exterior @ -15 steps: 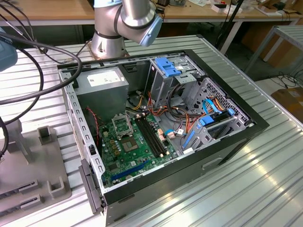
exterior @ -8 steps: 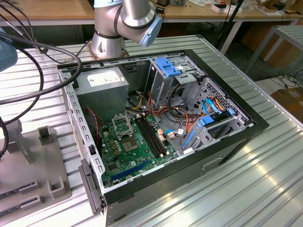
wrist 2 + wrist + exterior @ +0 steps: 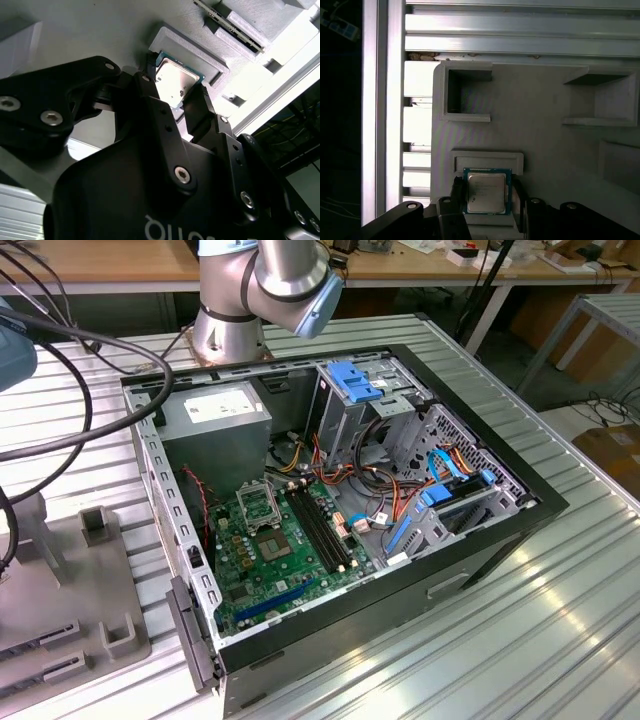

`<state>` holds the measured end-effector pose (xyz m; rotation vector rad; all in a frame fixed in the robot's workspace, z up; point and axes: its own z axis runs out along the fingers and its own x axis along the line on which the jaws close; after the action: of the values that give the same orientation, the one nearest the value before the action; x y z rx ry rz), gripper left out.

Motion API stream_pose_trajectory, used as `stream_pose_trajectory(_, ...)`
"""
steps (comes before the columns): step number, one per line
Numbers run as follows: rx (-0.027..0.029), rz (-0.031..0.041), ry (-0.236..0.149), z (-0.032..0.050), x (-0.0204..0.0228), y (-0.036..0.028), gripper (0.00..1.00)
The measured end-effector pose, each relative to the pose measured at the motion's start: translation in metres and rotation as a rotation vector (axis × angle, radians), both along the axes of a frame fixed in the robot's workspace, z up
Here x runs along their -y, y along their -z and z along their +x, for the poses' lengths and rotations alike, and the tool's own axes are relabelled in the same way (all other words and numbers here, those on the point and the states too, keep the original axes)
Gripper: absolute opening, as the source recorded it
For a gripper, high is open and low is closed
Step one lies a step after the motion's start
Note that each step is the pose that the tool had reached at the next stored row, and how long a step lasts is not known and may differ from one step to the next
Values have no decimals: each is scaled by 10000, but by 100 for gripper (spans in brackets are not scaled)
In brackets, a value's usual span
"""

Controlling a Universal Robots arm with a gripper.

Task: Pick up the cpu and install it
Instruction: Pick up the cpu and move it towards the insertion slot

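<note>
Black gripper [image 3: 173, 84] linkages and finger bases crowd the foreground in the second wrist view, and past them the jaws stand parted with the cpu [image 3: 171, 80] between the two fingertips [image 3: 150, 70]. One finger sits close along each of two opposite edges of the chip, so the gripper clamps it between its fingers. The first wrist view shows the same: the cpu [image 3: 486, 192], grey metal lid up on a green edge, lies flat directly below the gripper [image 3: 487, 192], seated in a shallow grey printed nest [image 3: 487, 159] whose raised wall runs just beyond the fingertips. The nest belongs to a grey fixture plate [image 3: 530, 110] resting on a ribbed aluminium table [image 3: 520, 45]. In the exterior view an open computer case [image 3: 480, 540] lies on its side, its green motherboard [image 3: 270, 570] and metal socket frame [image 3: 258, 505] exposed, near the robot arm [image 3: 270, 280].
</note>
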<state>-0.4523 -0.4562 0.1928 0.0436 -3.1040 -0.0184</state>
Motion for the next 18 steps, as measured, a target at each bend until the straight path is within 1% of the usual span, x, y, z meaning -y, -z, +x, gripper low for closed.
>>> stream_pose_trajectory(2, -2, -5, 0, 0, 0, -22, 47)
stream_pose_trajectory(4, 0, -4, 0, 0, 0, -65, 47)
stream_pose_trajectory(10, 0, -10, 0, 0, 0, -237, 47)
stream_pose_trajectory(13, 0, -34, 0, 0, 0, -292, 47)
stream_pose_trajectory(18, 0, -42, 0, 0, 0, -378, 47)
